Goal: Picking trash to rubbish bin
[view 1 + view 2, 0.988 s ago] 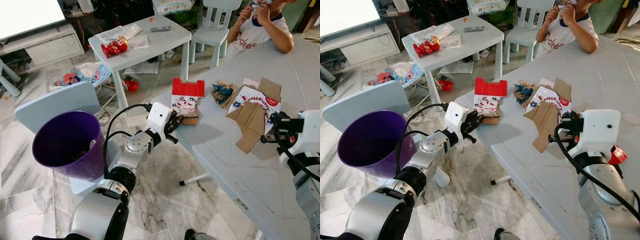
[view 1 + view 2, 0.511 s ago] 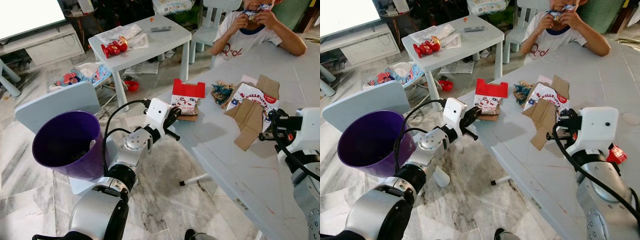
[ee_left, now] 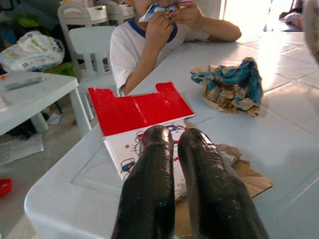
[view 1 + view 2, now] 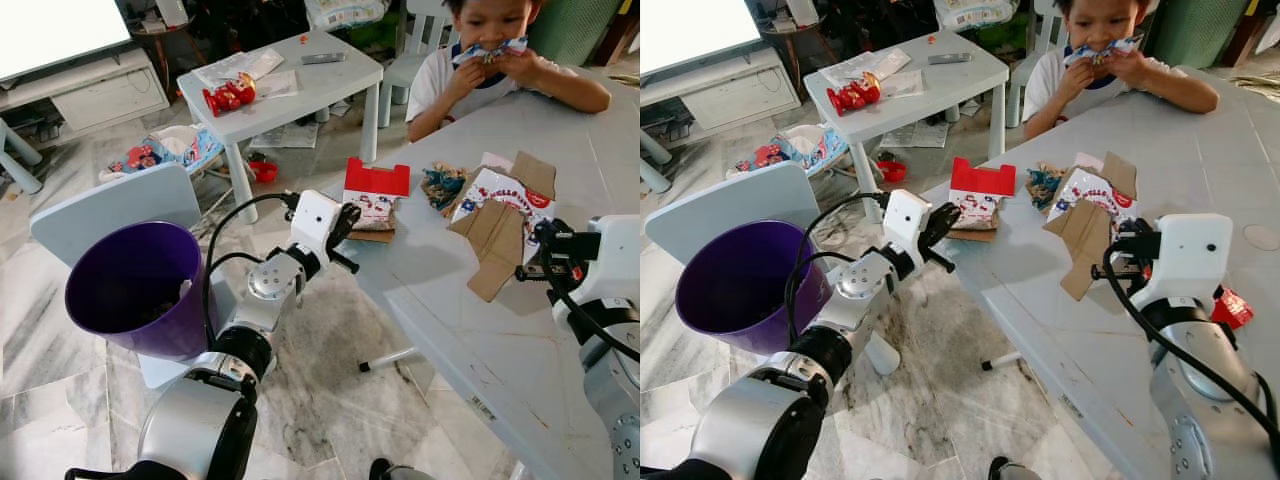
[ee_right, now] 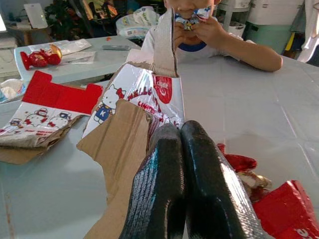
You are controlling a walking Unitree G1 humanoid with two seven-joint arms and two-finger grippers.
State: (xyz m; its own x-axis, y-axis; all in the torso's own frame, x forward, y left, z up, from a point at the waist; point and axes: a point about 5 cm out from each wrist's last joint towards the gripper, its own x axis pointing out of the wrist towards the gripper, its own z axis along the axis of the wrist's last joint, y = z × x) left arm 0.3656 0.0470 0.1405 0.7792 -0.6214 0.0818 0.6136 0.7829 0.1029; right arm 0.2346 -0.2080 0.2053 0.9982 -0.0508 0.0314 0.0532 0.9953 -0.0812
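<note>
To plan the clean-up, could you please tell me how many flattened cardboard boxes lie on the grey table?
2. The red-topped box lies near the table's edge by the left end effector; the Hello Kitty box lies ahead of the right end effector. Others may be hidden.

I can't see the bottom of the purple bin (image 4: 130, 290); something pale and dark lies inside, but it is too small for me to tell what. My left gripper (image 3: 182, 144) covers the near part of the red and white box (image 3: 137, 112) and some of the brown paper (image 3: 246, 174) under it. My right gripper (image 5: 177, 149) hides the middle of the torn cardboard (image 5: 122, 144) and part of the red wrapper (image 5: 279, 209), which the edge also cuts off. The person's (image 4: 500, 60) head is cut off at the top. The print on the scrunched blue paper (image 3: 234, 84) is too crumpled to read.
</note>
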